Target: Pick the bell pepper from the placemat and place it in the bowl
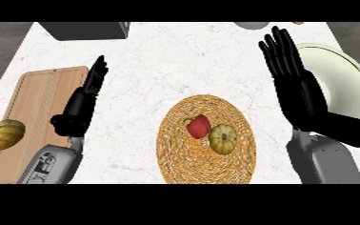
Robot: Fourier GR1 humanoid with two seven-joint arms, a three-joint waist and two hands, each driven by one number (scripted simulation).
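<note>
A red bell pepper (199,126) lies on a round woven placemat (205,162) at the centre front of the counter, touching a green-yellow squash (223,138) to its right. The pale green bowl (337,83) sits at the right edge, partly hidden behind my right hand (299,90), which is open with fingers straight and pointing up, right of the placemat. My left hand (84,100) is open too, seen edge-on, left of the placemat and clear of it.
A wooden cutting board (42,105) lies at the left with a yellowish melon (10,133) on its left edge. A grey box (88,30) stands at the back left. A grey round object (252,25) shows at the back right.
</note>
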